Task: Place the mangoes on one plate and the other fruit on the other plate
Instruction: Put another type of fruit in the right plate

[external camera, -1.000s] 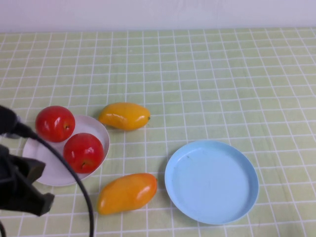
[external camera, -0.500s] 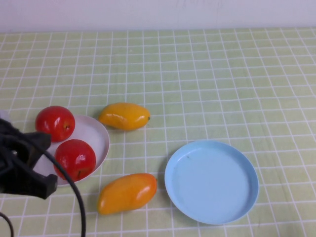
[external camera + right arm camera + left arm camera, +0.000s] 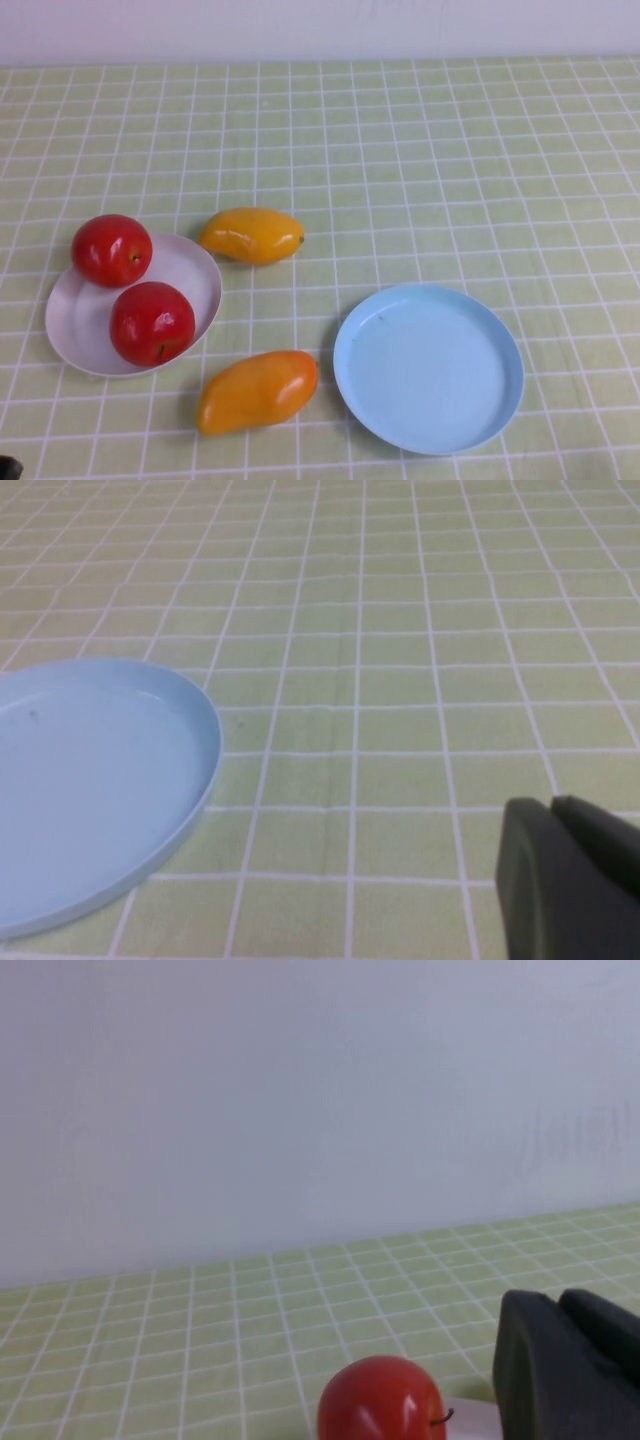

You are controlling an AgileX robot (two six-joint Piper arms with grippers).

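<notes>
On the green checked tablecloth (image 3: 420, 160), seen from the high view, the white plate (image 3: 82, 322) lay at the robot's left and held both red apples. The farther apple (image 3: 111, 250) sat at the plate's far rim; the nearer apple (image 3: 152, 323) rested toward the middle, with its stem end turned to the near side. The far mango (image 3: 251, 235) lay on the cloth just beyond and to the right of the white plate, its long axis almost straight left to right, its tapered tip pointing right. The near mango (image 3: 257, 390) lay on the cloth between the two plates, its long axis slanted, its right end farther from the robot than its left. The light blue plate (image 3: 428, 367) sat to the right of it, nearly touching, with no fruit in it. A dark scrap at the near left corner was all that showed of either arm.

From the left wrist view, the left gripper (image 3: 568, 1368) was a dark mass beside one red apple (image 3: 381, 1400), whose stem pointed toward it; its fingers were shut.

From the right wrist view, the right gripper (image 3: 566, 878) hung over bare cloth, apart from the blue plate (image 3: 205, 730); its fingers were shut.
</notes>
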